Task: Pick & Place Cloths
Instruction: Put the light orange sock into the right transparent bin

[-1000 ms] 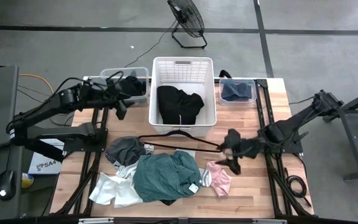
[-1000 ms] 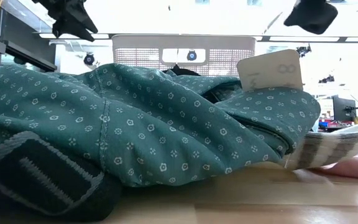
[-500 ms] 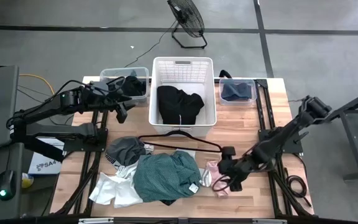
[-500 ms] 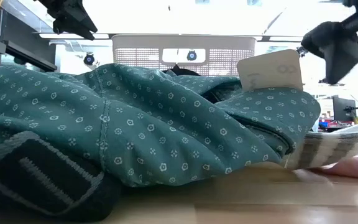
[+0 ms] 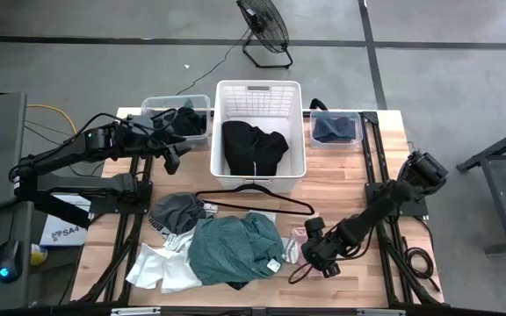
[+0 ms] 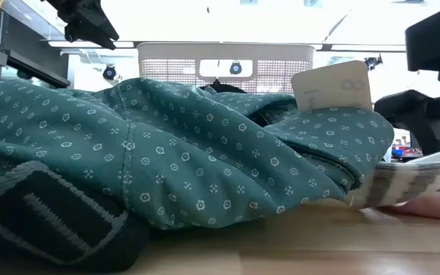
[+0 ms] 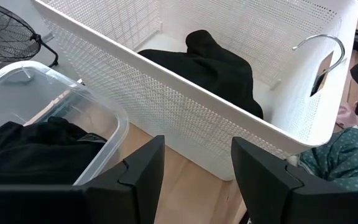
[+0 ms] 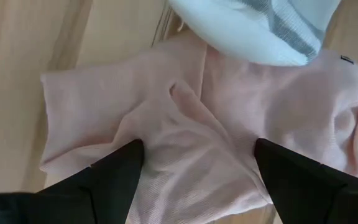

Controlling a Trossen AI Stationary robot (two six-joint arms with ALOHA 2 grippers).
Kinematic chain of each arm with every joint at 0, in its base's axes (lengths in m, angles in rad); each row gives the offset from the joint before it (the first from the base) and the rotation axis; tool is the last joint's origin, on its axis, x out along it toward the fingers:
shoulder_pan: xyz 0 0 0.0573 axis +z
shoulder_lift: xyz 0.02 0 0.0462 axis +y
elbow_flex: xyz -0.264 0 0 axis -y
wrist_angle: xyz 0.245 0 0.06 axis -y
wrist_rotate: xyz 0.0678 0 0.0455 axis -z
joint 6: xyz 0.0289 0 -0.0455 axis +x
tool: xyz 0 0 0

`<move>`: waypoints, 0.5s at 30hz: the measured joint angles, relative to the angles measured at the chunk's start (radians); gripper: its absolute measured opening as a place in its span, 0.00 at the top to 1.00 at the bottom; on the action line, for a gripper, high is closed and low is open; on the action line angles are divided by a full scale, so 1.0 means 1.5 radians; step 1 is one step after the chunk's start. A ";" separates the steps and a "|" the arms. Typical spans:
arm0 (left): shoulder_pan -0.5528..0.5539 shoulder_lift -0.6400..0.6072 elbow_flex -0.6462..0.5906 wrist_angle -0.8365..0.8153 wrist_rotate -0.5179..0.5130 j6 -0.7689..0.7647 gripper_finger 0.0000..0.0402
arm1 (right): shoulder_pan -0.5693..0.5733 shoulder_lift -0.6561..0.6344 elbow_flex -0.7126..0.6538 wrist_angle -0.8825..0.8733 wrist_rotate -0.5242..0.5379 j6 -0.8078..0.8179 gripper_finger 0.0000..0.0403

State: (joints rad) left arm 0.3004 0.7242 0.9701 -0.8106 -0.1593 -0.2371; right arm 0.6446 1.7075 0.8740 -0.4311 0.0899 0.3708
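The white basket (image 5: pixel 258 95) at the table's far edge held a black garment (image 5: pixel 251 147); a clear bin (image 5: pixel 169 106) to its left held dark cloth, and a smaller bin (image 5: pixel 336 128) to its right held a navy piece; the teal-green cloth (image 5: pixel 234 249) lay heaped near the front edge; the left gripper (image 5: pixel 169 154) hung between clear bin and basket, fingers parted and empty; the right gripper (image 5: pixel 313 256) stood spread wide directly over the pink cloth (image 8: pixel 191 137), which lay flat between its fingertips, ungrasped.
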 joint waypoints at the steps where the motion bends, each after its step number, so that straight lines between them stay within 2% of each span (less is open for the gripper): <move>1: 0.000 0.000 0.000 0.000 0.000 0.000 0.55 | -0.002 0.005 0.000 0.001 -0.005 0.000 0.24; 4: 0.000 0.000 0.000 0.000 0.000 0.000 0.55 | -0.009 0.015 0.002 0.001 -0.031 0.000 0.26; 7: 0.000 0.000 0.000 0.000 0.000 0.000 0.55 | -0.018 0.018 0.002 -0.001 -0.045 0.013 0.33; 11: 0.000 0.000 0.000 -0.004 0.000 0.000 0.55 | -0.029 0.018 0.001 -0.001 -0.067 0.018 0.49; 15: 0.000 0.000 0.000 -0.005 0.001 0.000 0.55 | -0.031 0.019 0.001 -0.001 -0.102 0.062 0.71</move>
State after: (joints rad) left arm 0.3004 0.7242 0.9703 -0.8188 -0.1585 -0.2371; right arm 0.5976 1.7355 0.8753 -0.4320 -0.0629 0.4641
